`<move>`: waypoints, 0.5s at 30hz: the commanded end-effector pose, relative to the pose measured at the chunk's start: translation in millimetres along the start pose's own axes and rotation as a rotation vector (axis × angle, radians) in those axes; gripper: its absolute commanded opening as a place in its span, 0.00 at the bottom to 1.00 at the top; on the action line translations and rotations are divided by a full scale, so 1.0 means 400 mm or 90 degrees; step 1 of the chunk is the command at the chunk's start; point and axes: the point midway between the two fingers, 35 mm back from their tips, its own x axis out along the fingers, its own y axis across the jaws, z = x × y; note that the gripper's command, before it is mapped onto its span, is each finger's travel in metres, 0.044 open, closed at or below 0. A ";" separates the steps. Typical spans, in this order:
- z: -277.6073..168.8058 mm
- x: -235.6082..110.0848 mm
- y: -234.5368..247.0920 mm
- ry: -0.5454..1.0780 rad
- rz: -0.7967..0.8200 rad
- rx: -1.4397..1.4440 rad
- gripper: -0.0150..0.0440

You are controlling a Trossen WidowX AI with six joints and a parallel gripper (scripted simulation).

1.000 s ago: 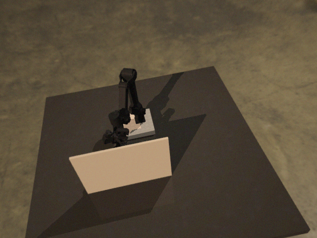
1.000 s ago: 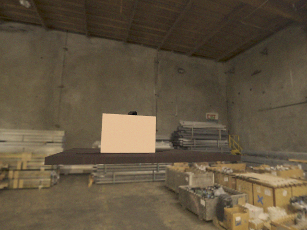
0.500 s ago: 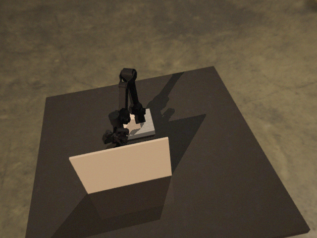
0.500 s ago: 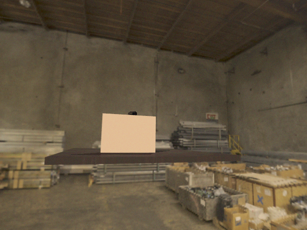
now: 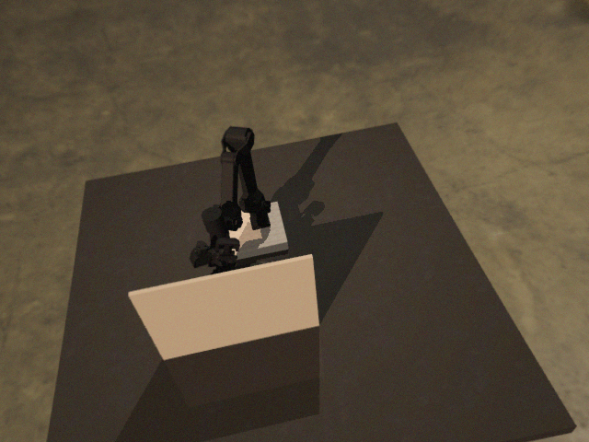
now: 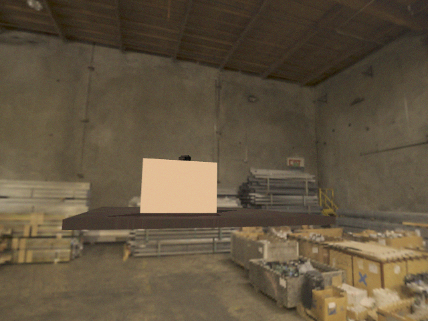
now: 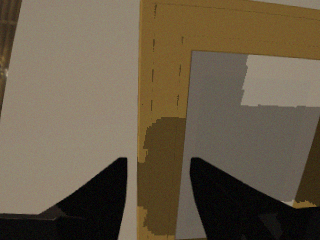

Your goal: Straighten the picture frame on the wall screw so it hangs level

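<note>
The arm [image 5: 237, 137] [image 6: 184, 158] was bent, elbow high, wrist low behind the upright panel [image 5: 228, 307] [image 6: 178, 186] [image 7: 75, 100]. The claw [image 5: 225, 267] [image 7: 159, 165] stood partly open, fingertips straddling one side bar of the picture frame [image 7: 162, 90], which was against the panel's face.

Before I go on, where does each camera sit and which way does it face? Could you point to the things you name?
Top: high up on the side of the panel's blank face [image 5: 228, 304] [image 6: 178, 186], looking steeply down; the arm [image 5: 230, 178] shows beyond.
Exterior: low, near tabletop [image 5: 418, 332] [image 6: 155, 223] height, looking level at that blank face; only a dark bit of arm tops it.
Wrist: on the gripper [image 7: 159, 165], facing the frame [image 7: 162, 85]; both fingers show.
Top and exterior share the blank face.
</note>
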 end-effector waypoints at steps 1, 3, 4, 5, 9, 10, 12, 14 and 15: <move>0.002 0.000 -0.001 -0.003 -0.001 0.003 0.42; 0.002 0.000 -0.001 -0.003 -0.001 0.003 0.39; 0.002 0.000 -0.001 -0.003 -0.001 0.003 0.38; 0.002 0.000 -0.001 -0.003 -0.001 0.003 0.37; 0.002 0.000 -0.001 -0.003 -0.001 0.003 0.26; 0.002 0.000 -0.001 -0.003 -0.001 0.003 0.25; 0.002 0.000 -0.001 -0.003 -0.001 0.003 0.25; 0.002 0.000 0.000 -0.003 -0.001 0.003 0.25; 0.002 0.000 0.000 -0.003 -0.001 0.003 0.25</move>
